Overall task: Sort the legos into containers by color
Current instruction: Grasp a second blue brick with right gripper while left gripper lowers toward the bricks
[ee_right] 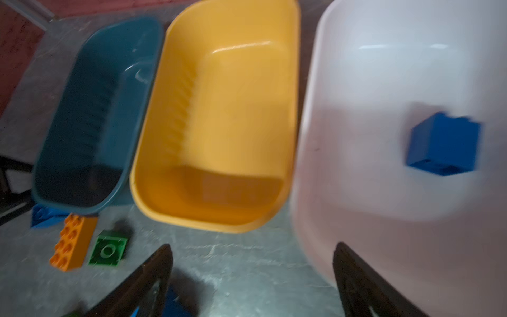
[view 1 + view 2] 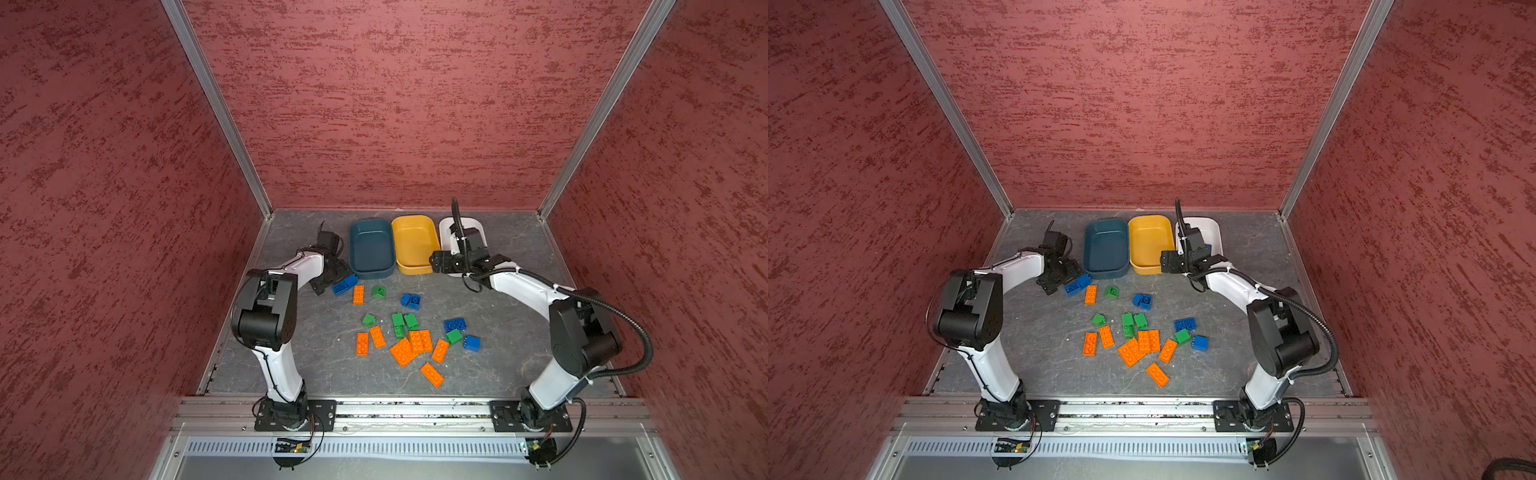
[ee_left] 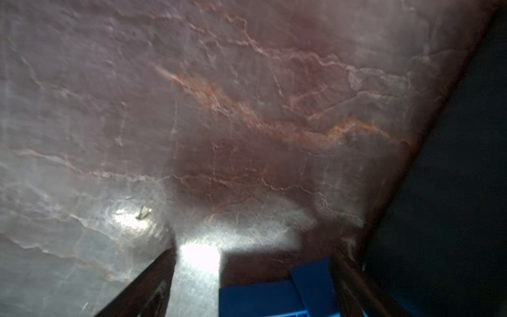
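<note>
The right gripper (image 1: 253,245) hangs with its jaws spread wide and nothing between them, over the near ends of the yellow tub (image 2: 413,269) and the white tub (image 1: 356,82). One blue block (image 1: 444,144) lies on the white tub's floor. On the left side of the table (image 2: 291,353), the left gripper (image 3: 252,255) is down at the surface, jaws likewise apart. It straddles a blue brick (image 2: 345,284) just outside the near left corner of the teal tub (image 2: 372,274), the brick close against one finger (image 3: 348,277) with a gap to the other. The three tubs stand side by side along the table's far edge, teal, yellow and white from left to right. An orange plate (image 2: 358,295) and a green block (image 2: 379,291) lie just beside that brick. The other legos are scattered over the middle of the table: a pair of blue blocks (image 2: 411,301), green blocks (image 2: 399,322), a cluster of orange plates (image 2: 409,349) toward the near edge, and more blue pieces (image 2: 455,324) toward the right edge.
</note>
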Action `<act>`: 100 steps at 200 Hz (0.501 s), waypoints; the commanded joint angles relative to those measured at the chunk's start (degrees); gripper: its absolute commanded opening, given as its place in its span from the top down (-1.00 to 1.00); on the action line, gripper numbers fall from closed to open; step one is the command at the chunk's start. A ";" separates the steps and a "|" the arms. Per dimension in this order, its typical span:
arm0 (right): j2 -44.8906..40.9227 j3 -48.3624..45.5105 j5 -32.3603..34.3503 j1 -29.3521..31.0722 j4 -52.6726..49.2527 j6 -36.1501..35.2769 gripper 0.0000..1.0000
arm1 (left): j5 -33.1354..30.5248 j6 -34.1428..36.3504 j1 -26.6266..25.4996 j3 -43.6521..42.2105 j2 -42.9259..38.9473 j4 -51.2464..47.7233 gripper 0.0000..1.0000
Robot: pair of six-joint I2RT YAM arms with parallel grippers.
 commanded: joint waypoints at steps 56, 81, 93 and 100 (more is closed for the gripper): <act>0.33 -2.92 -13.96 5.94 -8.13 -36.04 -0.69 | 1.82 1.07 -2.92 -3.83 -0.84 -1.89 -0.75; 1.70 -2.49 -15.88 6.18 -9.31 -44.93 -0.65 | 1.81 0.29 -4.26 -5.25 -1.62 -1.81 -0.76; 3.33 -0.89 -17.02 6.37 -11.22 -48.22 -0.62 | 2.04 -0.21 -5.00 -5.85 -1.78 -1.70 -0.75; 4.33 0.11 -17.58 6.61 -12.45 -50.37 -0.60 | 2.17 -0.42 -5.52 -6.18 -1.89 -1.70 -0.75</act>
